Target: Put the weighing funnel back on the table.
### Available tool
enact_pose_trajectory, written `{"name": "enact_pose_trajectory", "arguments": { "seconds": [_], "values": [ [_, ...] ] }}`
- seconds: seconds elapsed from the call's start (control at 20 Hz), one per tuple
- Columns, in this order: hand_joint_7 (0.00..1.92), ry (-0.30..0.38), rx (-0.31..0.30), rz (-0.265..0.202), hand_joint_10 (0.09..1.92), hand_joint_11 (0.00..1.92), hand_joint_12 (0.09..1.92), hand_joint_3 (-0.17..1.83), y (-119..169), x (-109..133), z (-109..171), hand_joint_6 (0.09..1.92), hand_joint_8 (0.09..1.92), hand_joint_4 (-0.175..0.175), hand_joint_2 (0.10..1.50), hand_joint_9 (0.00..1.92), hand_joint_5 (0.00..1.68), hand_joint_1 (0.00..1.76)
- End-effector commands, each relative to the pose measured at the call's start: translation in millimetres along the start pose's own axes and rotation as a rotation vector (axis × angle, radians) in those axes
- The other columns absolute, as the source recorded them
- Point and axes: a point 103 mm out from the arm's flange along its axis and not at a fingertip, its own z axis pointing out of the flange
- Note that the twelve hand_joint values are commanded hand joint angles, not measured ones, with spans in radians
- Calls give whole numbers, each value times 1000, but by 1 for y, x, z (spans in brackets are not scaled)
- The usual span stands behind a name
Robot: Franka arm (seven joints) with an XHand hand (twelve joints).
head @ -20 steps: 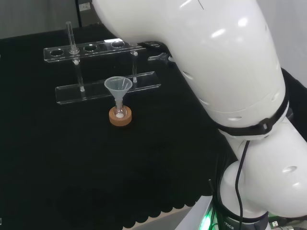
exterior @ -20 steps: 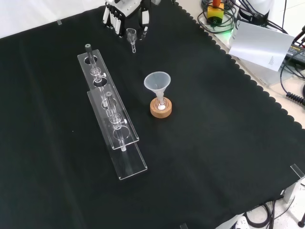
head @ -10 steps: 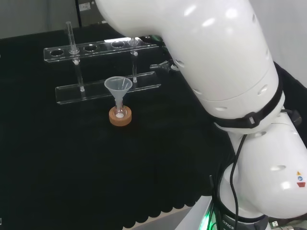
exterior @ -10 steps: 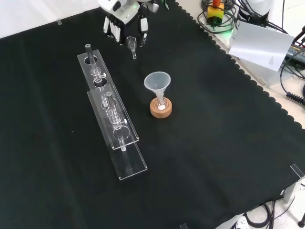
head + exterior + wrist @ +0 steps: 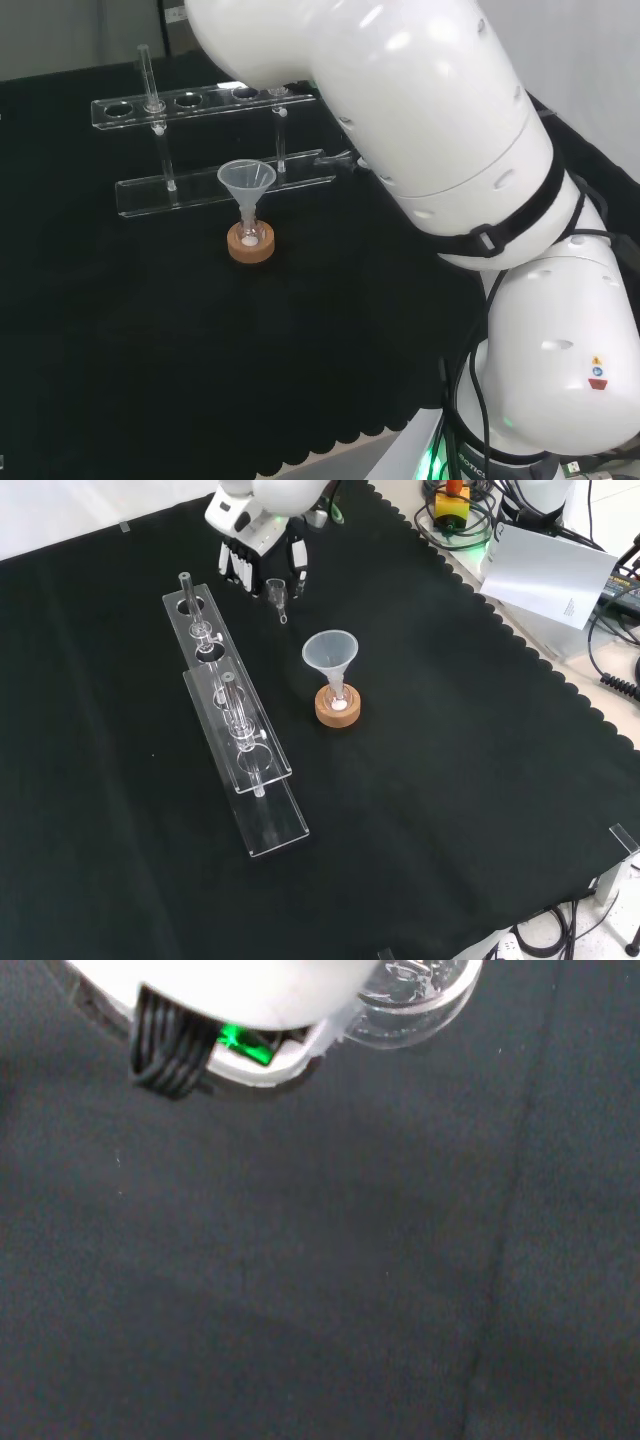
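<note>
1 small clear weighing funnel (image 5: 277,593): pinched between fingers and thumb of the black and white robot hand (image 5: 262,550), stem pointing sideways.

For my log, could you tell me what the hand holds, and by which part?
The hand pinches the weighing funnel at its cup; the stem is free.
</note>
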Motion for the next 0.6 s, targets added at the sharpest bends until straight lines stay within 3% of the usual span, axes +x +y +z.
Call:
{"name": "enact_pose_trajectory", "arguments": {
  "seconds": [0.05, 0.6],
  "values": [
    [1325, -1, -18, -24, 359, 713, 1114, 742, 18, -7, 16, 835, 652, 67, 625, 1231, 1186, 1276],
    [1323, -13, -27, -26, 358, 710, 1116, 739, 16, -10, 26, 834, 653, 67, 627, 1228, 1186, 1276]
  ]
}}
